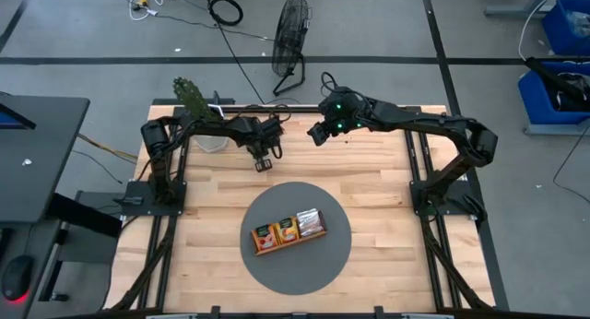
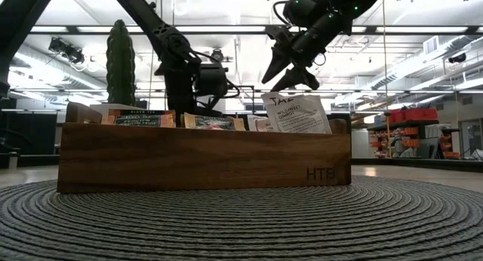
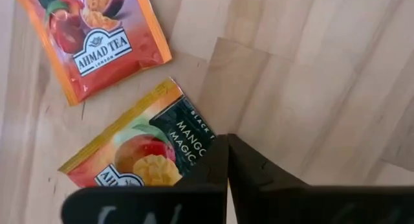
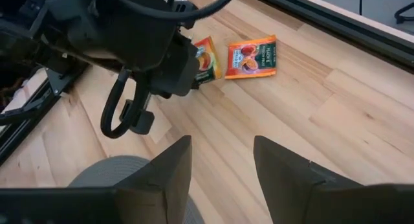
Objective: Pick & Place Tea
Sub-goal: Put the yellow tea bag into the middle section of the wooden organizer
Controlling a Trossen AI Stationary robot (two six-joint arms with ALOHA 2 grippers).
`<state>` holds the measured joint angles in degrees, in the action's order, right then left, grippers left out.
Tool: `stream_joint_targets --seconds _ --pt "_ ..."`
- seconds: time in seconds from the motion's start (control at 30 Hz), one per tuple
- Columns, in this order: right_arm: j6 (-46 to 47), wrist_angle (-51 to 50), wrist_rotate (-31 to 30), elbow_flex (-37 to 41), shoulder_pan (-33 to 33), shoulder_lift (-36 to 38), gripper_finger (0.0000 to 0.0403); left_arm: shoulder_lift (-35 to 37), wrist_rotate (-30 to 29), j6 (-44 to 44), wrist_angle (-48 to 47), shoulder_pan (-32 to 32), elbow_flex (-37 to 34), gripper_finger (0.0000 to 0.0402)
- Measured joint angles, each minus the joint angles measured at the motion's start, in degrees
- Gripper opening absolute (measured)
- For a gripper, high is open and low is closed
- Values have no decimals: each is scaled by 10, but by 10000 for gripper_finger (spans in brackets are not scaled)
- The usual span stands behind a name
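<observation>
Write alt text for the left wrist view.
The left gripper, jaws shut with nothing between them, hangs over a mango tea sachet lying flat on the wooden table. A second orange Ahmad Tea sachet lies beside it, apart from it.

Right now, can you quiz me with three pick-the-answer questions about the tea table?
1. Where does the wooden tray sit? A on the round grey mat; B on the floor; C on a chair.
2. How many loose tea sachets lie outside the tray? A none; B two; C six.
3. The jaws of the right gripper are: A open; B shut on a sachet; C shut on a cup.
Answers: 1 A, the high view shows the mat under the tray. 2 B, the right wrist view shows two side by side. 3 A, they stand apart with nothing between.
</observation>
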<state>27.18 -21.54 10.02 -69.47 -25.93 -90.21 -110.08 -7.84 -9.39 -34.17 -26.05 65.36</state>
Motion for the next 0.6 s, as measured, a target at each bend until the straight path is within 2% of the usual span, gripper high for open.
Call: stream_joint_targets --seconds 0.6 --pt "-7 0 -1 0 1 0 174 63 23 12 -22 77 -2 1"
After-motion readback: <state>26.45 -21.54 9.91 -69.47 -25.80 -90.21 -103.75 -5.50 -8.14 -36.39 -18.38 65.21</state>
